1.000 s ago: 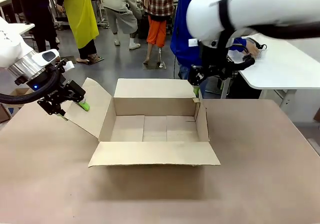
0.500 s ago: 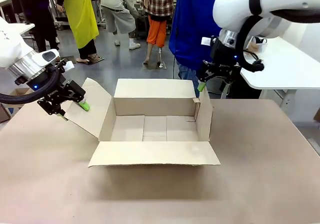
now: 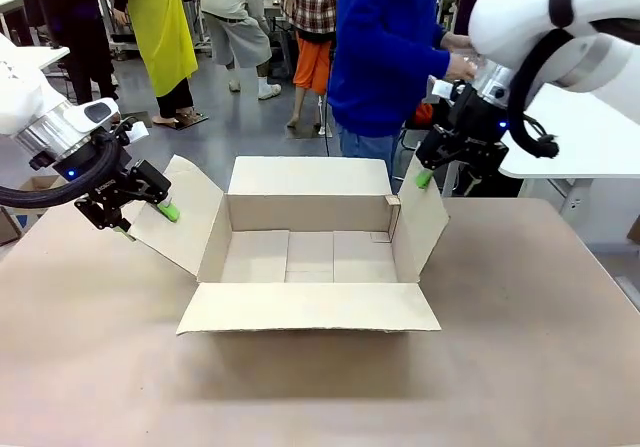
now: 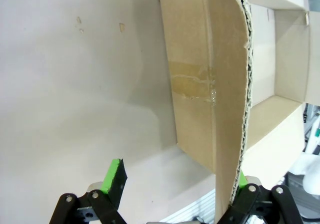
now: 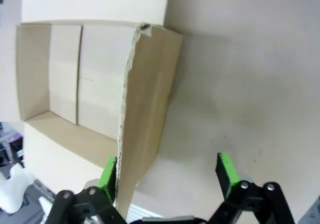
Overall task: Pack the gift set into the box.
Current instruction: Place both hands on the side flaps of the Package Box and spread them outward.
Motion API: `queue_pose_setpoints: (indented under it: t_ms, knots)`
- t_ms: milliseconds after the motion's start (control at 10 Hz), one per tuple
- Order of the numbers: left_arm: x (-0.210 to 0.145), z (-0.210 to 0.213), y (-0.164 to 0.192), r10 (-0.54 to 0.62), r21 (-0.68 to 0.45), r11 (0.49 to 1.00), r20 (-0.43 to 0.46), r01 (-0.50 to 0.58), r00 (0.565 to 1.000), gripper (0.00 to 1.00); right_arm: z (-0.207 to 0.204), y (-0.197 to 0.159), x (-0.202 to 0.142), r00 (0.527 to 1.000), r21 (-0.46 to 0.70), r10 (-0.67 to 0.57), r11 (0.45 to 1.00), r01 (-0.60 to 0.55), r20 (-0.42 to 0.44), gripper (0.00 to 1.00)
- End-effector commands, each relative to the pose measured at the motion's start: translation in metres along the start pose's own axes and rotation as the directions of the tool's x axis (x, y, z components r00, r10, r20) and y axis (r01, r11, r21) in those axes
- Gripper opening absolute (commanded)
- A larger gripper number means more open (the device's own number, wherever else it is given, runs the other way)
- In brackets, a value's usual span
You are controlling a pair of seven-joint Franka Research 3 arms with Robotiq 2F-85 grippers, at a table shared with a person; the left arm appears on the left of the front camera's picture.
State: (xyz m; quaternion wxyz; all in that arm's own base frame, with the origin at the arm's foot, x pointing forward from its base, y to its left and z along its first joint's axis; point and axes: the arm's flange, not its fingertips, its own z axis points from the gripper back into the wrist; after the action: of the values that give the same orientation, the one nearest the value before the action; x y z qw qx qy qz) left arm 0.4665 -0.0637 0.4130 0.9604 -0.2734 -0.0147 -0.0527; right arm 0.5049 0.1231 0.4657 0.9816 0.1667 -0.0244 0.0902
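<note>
box: brown carton [image 3: 305, 213] standing open near the middle of the desk [image 3: 520, 357], inside bare, all four flaps splayed outward.
left end effector: [image 3: 148, 221] fingers spread, set astride the free edge of the left flap [image 3: 182, 217]; in the left wrist view one green pad touches the corrugated edge and the other stands clear of it.
right end effector: [image 5: 167, 174] fingers spread, at the top edge of the right flap [image 3: 425, 222]; one pad lies against the card and the other is well apart over the desk.
step: judged to be holding both side flaps back so the mouth is open for packing.
handling: likely light, and apt to slide on the desk if pushed. the panels are stiff but hinge freely at the crease, and the thin edges crush easily.
hold: pinch a flap across its thickness near mid-edge, gently.
</note>
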Motion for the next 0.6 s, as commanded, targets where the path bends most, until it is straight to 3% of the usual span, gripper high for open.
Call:
queue_pose_setpoints:
  t_ms: [0,300,500]
  knots:
    - [-0.002,0.002,-0.001,0.007,0.012,1.0,0.0,-0.007,1.0,1.0,-0.008,-0.015,-0.022,0.998,0.029,0.011,0.999,-0.012,0.057,1.0]
    - [-0.002,0.002,-0.001,0.007,0.012,1.0,0.0,-0.007,1.0,1.0,-0.022,-0.017,-0.023,0.997,0.041,0.042,0.998,-0.044,0.065,1.0]
    - [-0.002,0.002,-0.001,0.007,0.012,1.0,0.0,-0.007,1.0,1.0,-0.009,-0.021,-0.019,1.0,0.01,-0.007,1.0,0.007,0.026,1.0]
